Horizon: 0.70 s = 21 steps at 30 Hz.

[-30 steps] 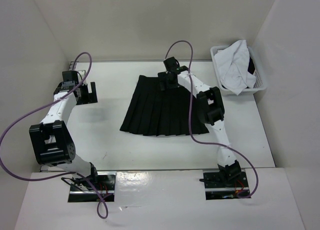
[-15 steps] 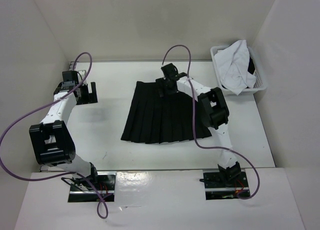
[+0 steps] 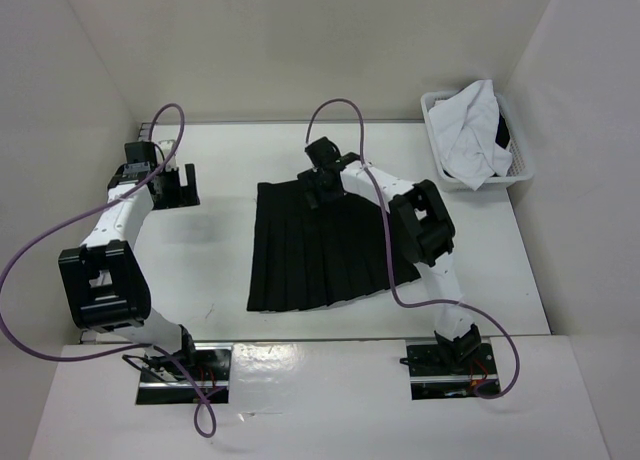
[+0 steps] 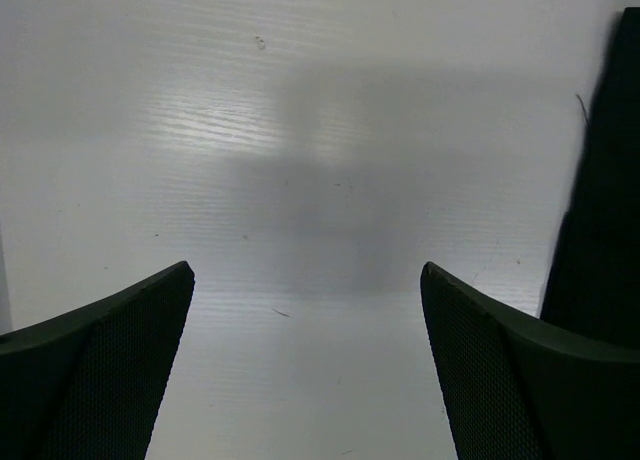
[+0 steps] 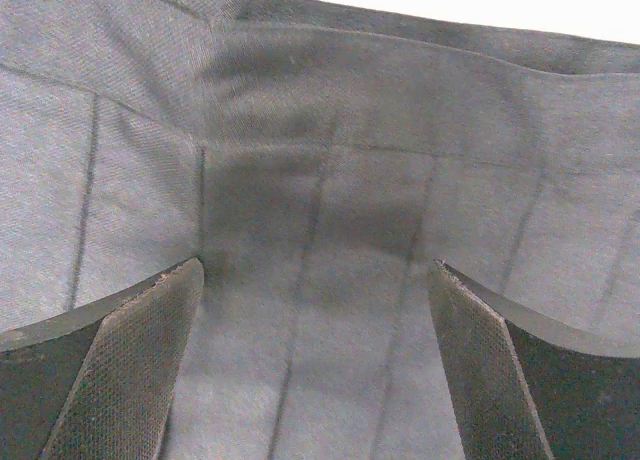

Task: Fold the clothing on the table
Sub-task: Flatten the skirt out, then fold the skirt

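Right wrist view: the right jaws stand wide apart, empty, low over a black pleated skirt of thin fabric, just below its narrow waistband; whether they press on the cloth cannot be told. A strip of the flat matte white bench shows beyond the band.

The top external view shows the skirt lying flat and spread in the middle of the bench. Its waistband is at the far side and its wider hem is toward the arm bases. The left jaws, equally wide apart and holding nothing, hang over bare bench to the skirt's left, apart from it; the left wrist view catches only the skirt's dark edge at its right. A small white plastic basket holding a white garment sits at the far right corner.

The skirt looks light and limp, and likely to slide on the smooth surface. Its pleats may splay if it is lifted from the middle. A pinch at the waistband corners, where the cloth looks firmest, seems the surest hold.
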Motion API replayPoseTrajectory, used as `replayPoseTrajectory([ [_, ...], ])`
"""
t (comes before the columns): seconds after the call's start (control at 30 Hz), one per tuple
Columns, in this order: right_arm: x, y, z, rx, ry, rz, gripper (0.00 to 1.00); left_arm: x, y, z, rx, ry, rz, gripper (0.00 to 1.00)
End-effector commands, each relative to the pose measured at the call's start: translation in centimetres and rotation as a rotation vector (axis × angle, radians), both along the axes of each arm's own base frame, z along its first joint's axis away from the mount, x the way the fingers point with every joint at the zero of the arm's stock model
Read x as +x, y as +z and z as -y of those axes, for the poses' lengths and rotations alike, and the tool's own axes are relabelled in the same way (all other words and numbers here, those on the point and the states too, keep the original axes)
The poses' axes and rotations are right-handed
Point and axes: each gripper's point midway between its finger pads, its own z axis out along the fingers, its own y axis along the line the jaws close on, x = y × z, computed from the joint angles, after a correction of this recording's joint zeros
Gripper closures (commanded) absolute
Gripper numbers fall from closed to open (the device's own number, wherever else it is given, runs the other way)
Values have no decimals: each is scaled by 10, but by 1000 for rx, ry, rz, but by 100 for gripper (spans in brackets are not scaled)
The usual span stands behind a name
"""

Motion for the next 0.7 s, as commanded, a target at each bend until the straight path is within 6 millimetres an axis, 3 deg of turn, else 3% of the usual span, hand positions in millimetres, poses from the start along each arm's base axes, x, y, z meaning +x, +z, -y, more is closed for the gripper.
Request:
replayPoseTrajectory([
  [0.0, 6, 52, 4, -30, 4, 70, 4, 9, 3, 11, -54, -68, 28, 0],
  [0.03, 11, 68, 1, -16, 13, 103, 4, 13, 4, 19, -95, -101, 35, 0],
  [0.07, 17, 99, -1, 15, 5, 162, 4, 20, 1, 22, -113, -125, 32, 0],
  [0.17, 29, 135, 14, 35, 2, 229, 4, 34, -14, 45, -227, -205, 0, 9],
  [0.2, 39, 134, 32, 25, -26, 232, 4, 47, -6, 46, -243, -222, 19, 11],
  [0.23, 44, 138, 45, 12, -45, 248, 4, 54, -19, 56, -287, -253, -7, 13],
  [0.3, 53, 130, 79, 22, -81, 216, 7, 71, -14, 71, -326, -307, 9, 17],
  [0.4, 54, 119, 122, 16, -120, 195, 10, 81, -43, 98, -451, -381, -53, 26],
  [0.43, 48, 109, 131, -2, -119, 174, 10, 91, -36, 110, -479, -425, -30, 28],
  [0.47, 48, 114, 137, -12, -110, 193, 10, 94, -40, 120, -497, -450, -43, 31],
  [0.5, 45, 111, 147, -31, -120, 187, 10, 94, -54, 128, -520, -459, -79, 35],
  [0.67, 42, 103, 163, -67, -132, 178, 10, 98, -71, 172, -543, -554, -114, 35],
])
